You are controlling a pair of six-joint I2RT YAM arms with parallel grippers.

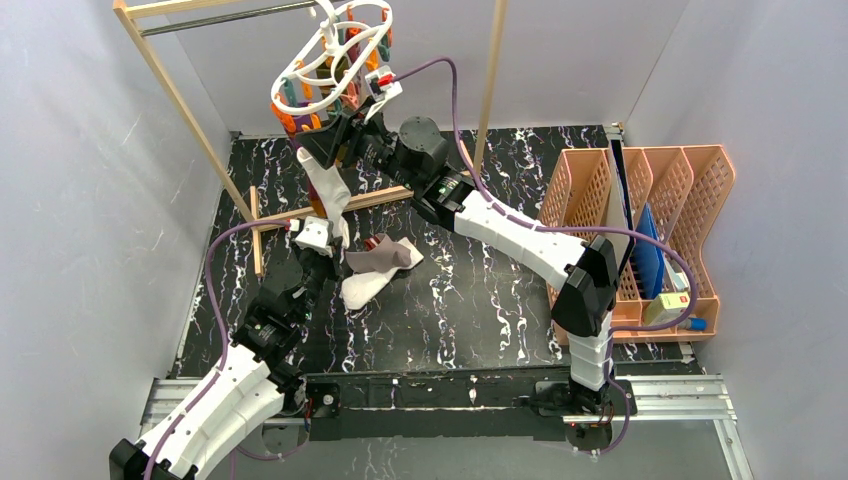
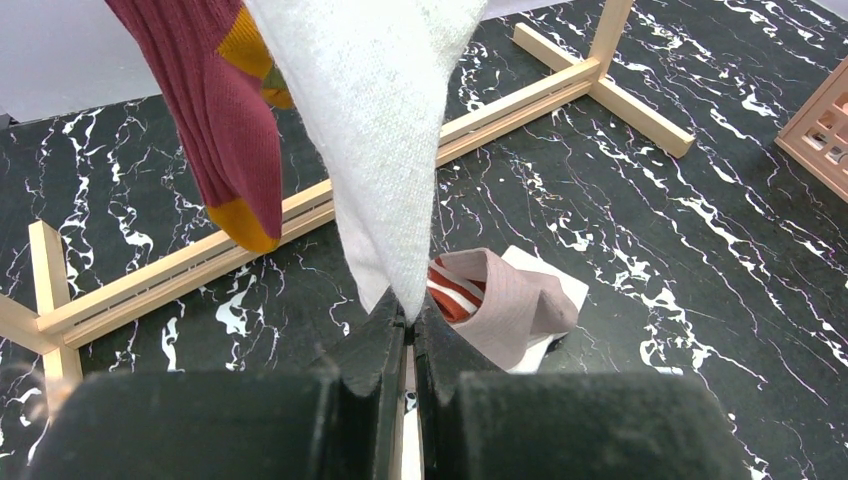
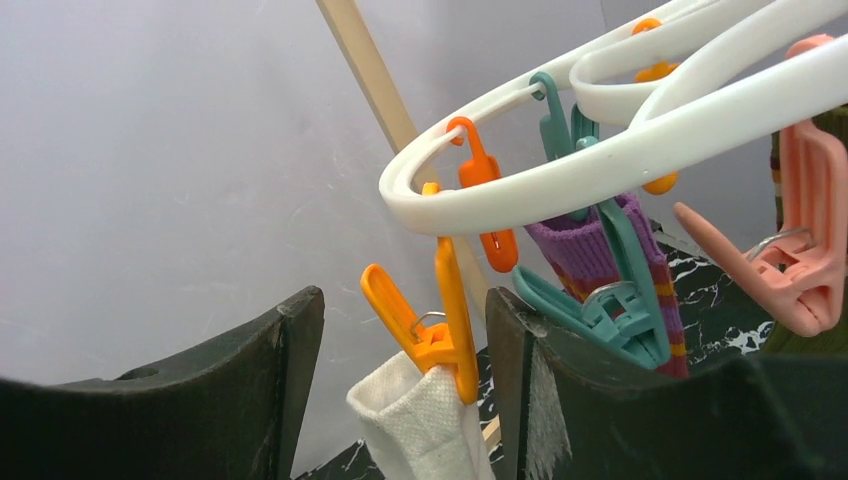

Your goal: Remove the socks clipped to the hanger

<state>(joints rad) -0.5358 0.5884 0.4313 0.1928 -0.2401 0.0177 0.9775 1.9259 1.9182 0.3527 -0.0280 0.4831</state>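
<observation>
The white hanger (image 1: 330, 62) hangs from the rack's rail at the top. A white sock (image 1: 326, 185) hangs from its orange peg (image 3: 452, 330). My left gripper (image 2: 410, 318) is shut on that sock's lower tip (image 2: 385, 150), below the hanger (image 1: 315, 235). My right gripper (image 3: 400, 380) is open, its fingers on either side of the orange peg and the sock's cuff (image 3: 420, 430), without touching. A purple striped sock (image 3: 590, 250) hangs in a teal peg. A maroon sock with an orange toe (image 2: 215, 120) hangs beside the white one. A tan sock with red stripes (image 2: 500, 300) and a white sock (image 1: 362, 288) lie on the table.
The wooden frame rack (image 1: 190, 110) stands around the hanger, with its base bars (image 2: 520, 95) on the black marble table. An empty pink peg (image 3: 800, 270) hangs to the right of my right gripper. An orange file organizer (image 1: 660, 220) stands at the table's right side.
</observation>
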